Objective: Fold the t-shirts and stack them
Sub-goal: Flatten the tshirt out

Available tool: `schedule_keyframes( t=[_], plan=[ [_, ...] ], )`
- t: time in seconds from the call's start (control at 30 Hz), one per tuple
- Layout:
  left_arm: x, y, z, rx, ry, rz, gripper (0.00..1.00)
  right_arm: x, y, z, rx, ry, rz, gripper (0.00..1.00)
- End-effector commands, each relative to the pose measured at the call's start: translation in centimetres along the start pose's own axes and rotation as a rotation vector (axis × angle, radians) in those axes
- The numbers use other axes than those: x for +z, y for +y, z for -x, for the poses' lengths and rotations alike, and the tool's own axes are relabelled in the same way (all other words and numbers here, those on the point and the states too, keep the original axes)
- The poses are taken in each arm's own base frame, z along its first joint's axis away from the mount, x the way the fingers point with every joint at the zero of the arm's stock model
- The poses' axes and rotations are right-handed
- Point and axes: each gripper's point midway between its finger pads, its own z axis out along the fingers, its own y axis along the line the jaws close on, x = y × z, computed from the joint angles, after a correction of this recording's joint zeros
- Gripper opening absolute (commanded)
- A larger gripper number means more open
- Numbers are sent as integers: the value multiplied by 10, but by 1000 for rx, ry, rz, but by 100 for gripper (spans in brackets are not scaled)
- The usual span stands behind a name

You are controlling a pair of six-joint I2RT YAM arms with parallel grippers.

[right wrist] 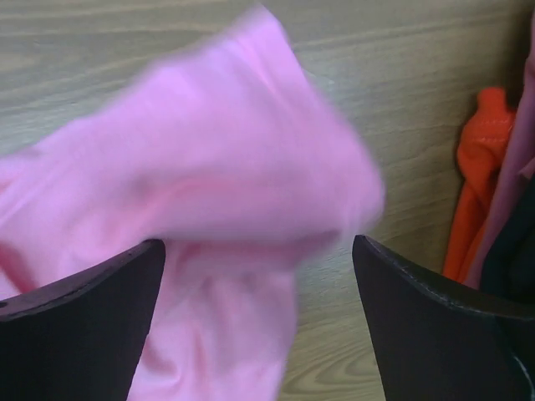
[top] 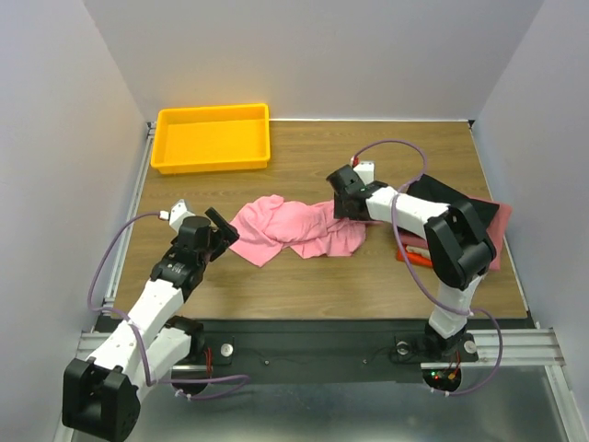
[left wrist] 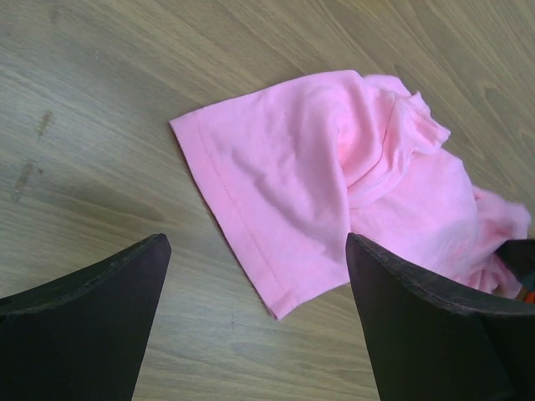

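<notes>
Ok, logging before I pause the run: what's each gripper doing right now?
Left gripper: open, empty, beside the pink shirt.
Right gripper: open, holding nothing; shirt blurred beneath.

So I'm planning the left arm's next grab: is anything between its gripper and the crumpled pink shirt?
Nothing visible does. The left gripper is open, and only bare table shows between it and the near sleeve hem of the pink shirt.

Tray (top: 213, 138) upper left. Loose shirt (top: 294, 230) centre: my left gripper (top: 221, 230) beside its left end, right gripper (top: 348, 208) over its right. Folded shirts (top: 497, 221) far right.
</notes>
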Motion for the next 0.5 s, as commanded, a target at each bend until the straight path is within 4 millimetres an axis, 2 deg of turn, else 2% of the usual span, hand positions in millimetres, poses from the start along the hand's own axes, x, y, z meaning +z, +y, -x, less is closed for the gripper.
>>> schedule_keyframes(
  t=[0.0, 0.03, 0.1, 0.13, 0.2, 0.23, 0.27, 0.33, 0.43, 0.47],
  plan=[
    [5, -4, -5, 50, 28, -22, 98, -31, 9, 32, -25, -72, 78, 100],
    [5, -4, -9, 53, 45, -26, 98, -33, 4, 24, -16, -57, 83, 100],
    [7, -6, -18, 59, 76, -47, 98, -44, -2, 19, 35, -58, 106, 100],
    [8, -5, -27, 64, 106, -54, 98, -57, -6, 19, 63, -64, 143, 100],
    [5, -11, -44, 85, 158, -91, 98, -57, -17, -11, 90, -10, 149, 100],
    [3, -15, -51, 84, 175, -104, 98, -67, -22, -9, 123, -25, 173, 100],
    [2, -22, -58, 91, 187, -123, 97, -64, -29, -28, 135, 5, 161, 100],
    [-3, -36, -74, 118, 210, -155, 97, -74, -36, -30, 175, -10, 186, 100],
    [2, -37, -90, 139, 253, -130, 93, -79, -43, -43, 205, 2, 204, 100],
    [9, -31, -97, 141, 273, -94, 87, -85, -44, -39, 222, -16, 225, 100]
  ],
)
